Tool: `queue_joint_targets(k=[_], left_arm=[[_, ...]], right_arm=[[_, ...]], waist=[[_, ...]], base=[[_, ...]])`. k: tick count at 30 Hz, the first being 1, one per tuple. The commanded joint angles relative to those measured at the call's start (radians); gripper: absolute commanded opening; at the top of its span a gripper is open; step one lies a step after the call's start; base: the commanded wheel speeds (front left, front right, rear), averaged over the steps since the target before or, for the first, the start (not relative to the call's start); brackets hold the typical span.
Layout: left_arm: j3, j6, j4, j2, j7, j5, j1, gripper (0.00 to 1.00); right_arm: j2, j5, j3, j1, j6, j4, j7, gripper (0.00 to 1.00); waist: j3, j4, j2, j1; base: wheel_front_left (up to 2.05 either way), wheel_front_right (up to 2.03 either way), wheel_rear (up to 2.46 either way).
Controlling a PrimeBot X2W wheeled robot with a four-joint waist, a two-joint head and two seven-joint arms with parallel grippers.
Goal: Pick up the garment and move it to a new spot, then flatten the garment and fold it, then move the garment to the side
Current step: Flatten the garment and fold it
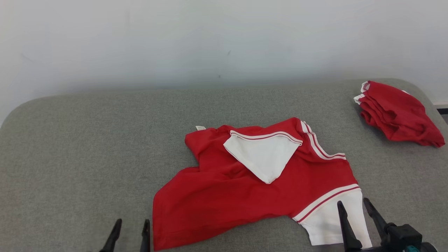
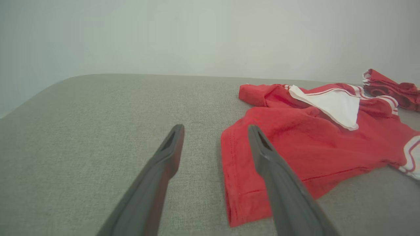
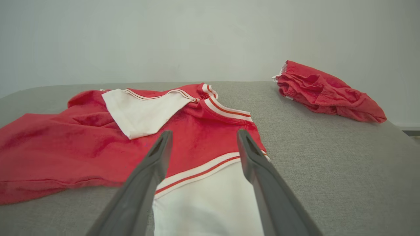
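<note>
Garment [image 1: 245, 189] lies crumpled at frame centre; left gripper [image 1: 130, 224] and right gripper [image 1: 353, 204] both spread, empty.

The left claw [image 1: 133, 221] is cut off by the head view's bottom edge, fingertips [image 1: 115, 231] alone showing. The right claw [image 1: 352, 201] covers part of the garment's [image 1: 227, 189] white sleeve [image 1: 325, 224]. The label [image 1: 200, 128] is too small to read.

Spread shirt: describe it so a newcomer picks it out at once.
On the grey surface, look at the middle front. The shirt lies spread open, a white sleeve flipped over its chest; the red bundle sits bunched at the far right.
</note>
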Motion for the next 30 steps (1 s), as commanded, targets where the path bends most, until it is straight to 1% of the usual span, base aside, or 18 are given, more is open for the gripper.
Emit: queue_joint_targets(k=[1, 6, 12, 13, 21, 30], left_arm=[[-0.010, -0.006, 0.021, 0.002, 0.000, 0.009, -0.008, 1.00], [-0.039, -0.023, 0.125, 0.007, 0.000, -0.019, -0.047, 1.00], [-0.063, -0.029, 0.234, 0.007, 0.000, -0.052, -0.089, 1.00], [-0.063, -0.029, 0.234, 0.007, 0.000, -0.052, -0.089, 1.00], [-0.093, -0.030, 0.327, 0.007, 0.000, -0.100, -0.142, 1.00], [-0.117, -0.031, 0.363, 0.010, 0.000, -0.139, -0.175, 1.00]], right_arm=[[-0.004, -0.012, -0.011, -0.013, -0.003, 0.018, 0.007, 1.00], [0.003, -0.034, -0.055, -0.038, -0.003, 0.110, 0.025, 1.00], [0.013, -0.055, -0.088, -0.073, -0.003, 0.239, 0.036, 1.00], [0.013, -0.055, -0.088, -0.073, -0.003, 0.239, 0.036, 1.00], [0.022, -0.072, -0.100, -0.125, -0.003, 0.384, 0.016, 1.00], [0.042, -0.054, -0.081, -0.179, -0.003, 0.537, 0.001, 1.00]], waist=[[0.009, -0.005, 0.0000, 0.0000], [0.030, -0.013, 0.0000, 0.0000], [0.051, -0.022, 0.0000, 0.0000], [0.051, -0.022, 0.0000, 0.0000], [0.071, -0.031, 0.0000, 0.0000], [0.082, -0.040, 0.0000, 0.0000]], base=[[0.00, 0.00, 0.00], [0.00, 0.00, 0.00], [0.00, 0.00, 0.00], [0.00, 0.00, 0.00], [0.00, 0.00, 0.00], [0.00, 0.00, 0.00]])
